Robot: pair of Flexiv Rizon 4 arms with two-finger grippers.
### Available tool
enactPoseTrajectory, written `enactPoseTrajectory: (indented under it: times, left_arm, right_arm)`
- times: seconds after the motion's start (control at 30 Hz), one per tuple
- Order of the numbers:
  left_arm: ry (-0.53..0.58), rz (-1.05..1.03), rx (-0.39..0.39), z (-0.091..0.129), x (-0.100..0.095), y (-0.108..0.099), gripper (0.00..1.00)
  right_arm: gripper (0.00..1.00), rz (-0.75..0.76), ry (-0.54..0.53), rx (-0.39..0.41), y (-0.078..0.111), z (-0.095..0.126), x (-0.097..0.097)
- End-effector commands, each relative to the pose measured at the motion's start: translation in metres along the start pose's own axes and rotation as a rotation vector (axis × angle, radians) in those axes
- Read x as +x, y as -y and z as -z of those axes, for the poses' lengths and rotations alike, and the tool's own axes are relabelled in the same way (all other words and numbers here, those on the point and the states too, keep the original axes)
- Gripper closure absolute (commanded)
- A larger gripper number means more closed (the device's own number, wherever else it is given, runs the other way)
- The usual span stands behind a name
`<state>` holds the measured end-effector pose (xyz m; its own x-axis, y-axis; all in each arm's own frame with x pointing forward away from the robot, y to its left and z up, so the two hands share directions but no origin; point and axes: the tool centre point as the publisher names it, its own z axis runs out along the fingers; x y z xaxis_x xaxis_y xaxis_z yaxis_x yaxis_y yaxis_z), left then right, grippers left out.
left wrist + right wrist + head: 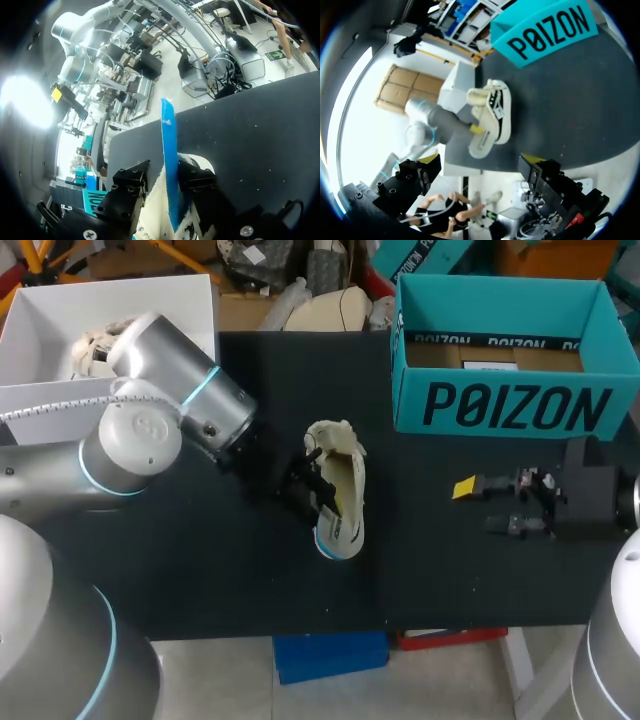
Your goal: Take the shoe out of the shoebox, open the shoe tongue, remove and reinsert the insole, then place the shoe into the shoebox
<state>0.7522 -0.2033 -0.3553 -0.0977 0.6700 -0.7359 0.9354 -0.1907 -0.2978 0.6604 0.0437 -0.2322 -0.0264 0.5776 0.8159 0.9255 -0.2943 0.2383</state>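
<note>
The black tabletop point(200, 570) was the biggest thing there. My big silver left arm point(130, 440) came in from the left side and reached to the middle of it. A blue-green shoebox point(515, 405) stood at the far right of the tabletop. It was open at the top, with only a small bit of paper on its floor. A white box point(185, 305) stood at the far left corner, partly behind the left arm, and something pale lay inside it.

The cream shoe point(345, 490) was out of the shoebox. It stood in the middle of the tabletop, near the shoebox but not touching it. The right wrist view showed the shoe point(492, 110) standing upright, with its laces and its thick sole both showing.

The left gripper point(310, 485) was at the shoe, on its left side. In the left wrist view the left gripper point(164, 185) was part open around the blue insole point(169, 150). The insole stuck out past the fingers, thin edge on, with cream shoe cloth around it.

The right gripper point(478, 507) waited at the right, in front of the shoebox and well apart from the shoe. Its fingers were spread wide and held nothing.
</note>
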Motion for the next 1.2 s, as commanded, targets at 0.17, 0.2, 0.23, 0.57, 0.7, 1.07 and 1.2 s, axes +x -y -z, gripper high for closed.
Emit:
enactPoseTrajectory:
  times: [0.17,0.2,0.23,0.57,0.7,1.07,1.2]
  left_arm:
    - [-0.003,-0.01,-0.009,0.007,0.001,0.022,0.66]
    - [-0.001,-0.01,-0.008,0.007,0.001,0.023,0.67]
    - [0.001,-0.01,-0.007,0.007,0.001,0.024,0.67]
    - [-0.009,0.006,0.011,0.006,0.007,0.027,1.0]
    - [-0.003,0.014,0.01,0.005,0.007,0.021,1.0]
    - [0.027,0.029,-0.047,0.003,0.007,-0.009,1.0]
    - [0.028,0.029,-0.065,0.003,0.007,-0.018,1.0]
  right_arm:
    - [0.0,-0.001,0.003,0.001,0.0,0.0,0.001]
    - [0.0,-0.001,0.003,0.001,0.0,0.0,0.001]
    - [0.0,-0.001,0.003,0.001,0.0,0.0,0.001]
    - [0.0,-0.001,0.003,0.001,0.0,0.0,0.001]
    - [0.0,-0.001,0.003,0.001,0.0,0.0,0.001]
    - [0.0,-0.001,0.003,0.001,0.0,0.0,0.001]
    - [0.0,-0.001,0.003,0.001,0.0,0.0,0.001]
